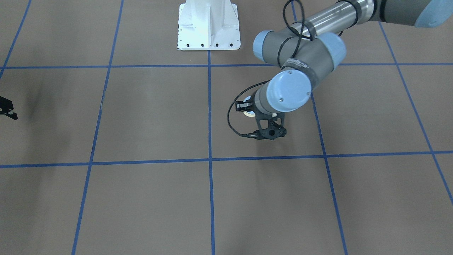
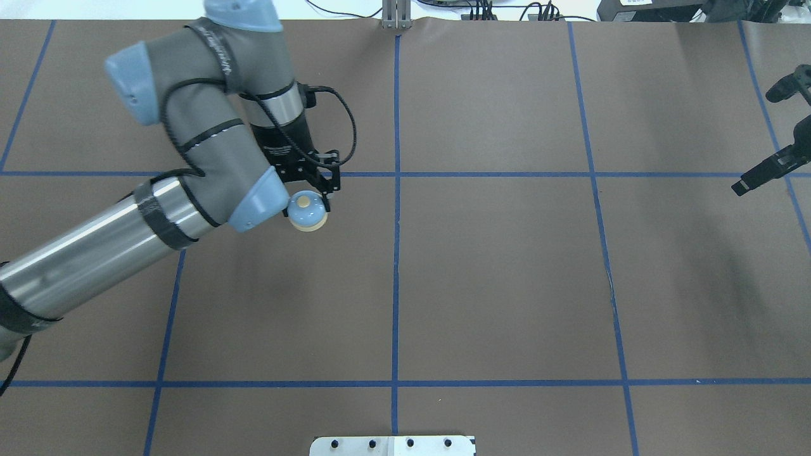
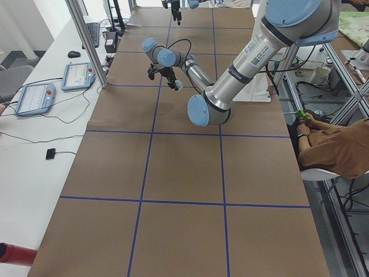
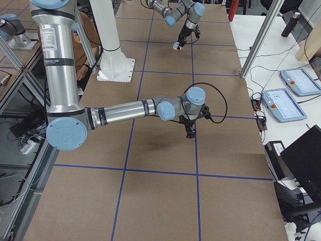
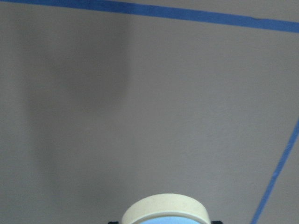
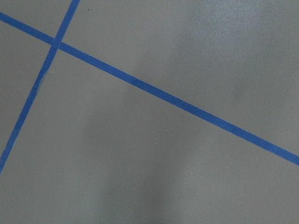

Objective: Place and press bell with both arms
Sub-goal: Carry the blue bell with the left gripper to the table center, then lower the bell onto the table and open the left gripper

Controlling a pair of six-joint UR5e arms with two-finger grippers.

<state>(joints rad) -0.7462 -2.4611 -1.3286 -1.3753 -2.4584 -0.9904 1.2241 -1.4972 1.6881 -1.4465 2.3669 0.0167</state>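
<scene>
The bell is light blue with a cream base and button, and stands upright in my left gripper, left of the table's centre line. The left gripper is shut on the bell and appears to hold it well above the brown table. The bell's cream base also shows at the bottom of the left wrist view, and a sliver of it shows under the wrist in the front-facing view. My right gripper hangs far off at the table's right edge, away from the bell. I cannot tell whether it is open or shut.
The brown table is marked with blue tape lines. The white pedestal base stands at the robot's side. Tablets and cables lie beside the table. A seated person is beside the table.
</scene>
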